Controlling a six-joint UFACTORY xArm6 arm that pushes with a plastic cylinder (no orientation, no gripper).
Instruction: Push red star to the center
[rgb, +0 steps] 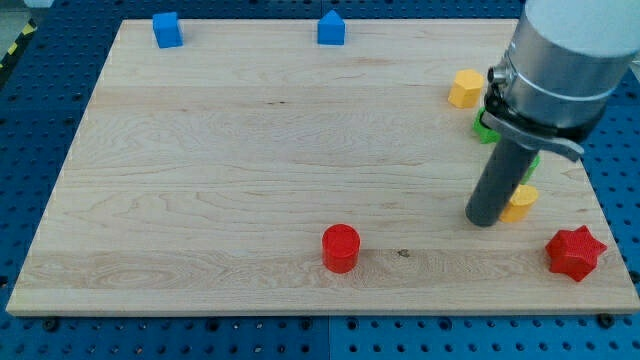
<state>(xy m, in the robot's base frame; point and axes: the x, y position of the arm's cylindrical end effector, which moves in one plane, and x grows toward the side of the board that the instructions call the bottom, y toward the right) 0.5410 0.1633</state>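
Sitting bottom right, red star (575, 252) lies flat.

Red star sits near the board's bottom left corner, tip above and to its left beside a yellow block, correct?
Not quite. The red star sits near the board's bottom right corner, not the left. The camera view shows it. The rest holds: my tip is above and to its left, beside a yellow block.

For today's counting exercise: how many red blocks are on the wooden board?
2. The red cylinder sits bottom centre; the red star lies at the bottom right corner, right of my tip. The arm could hide others.
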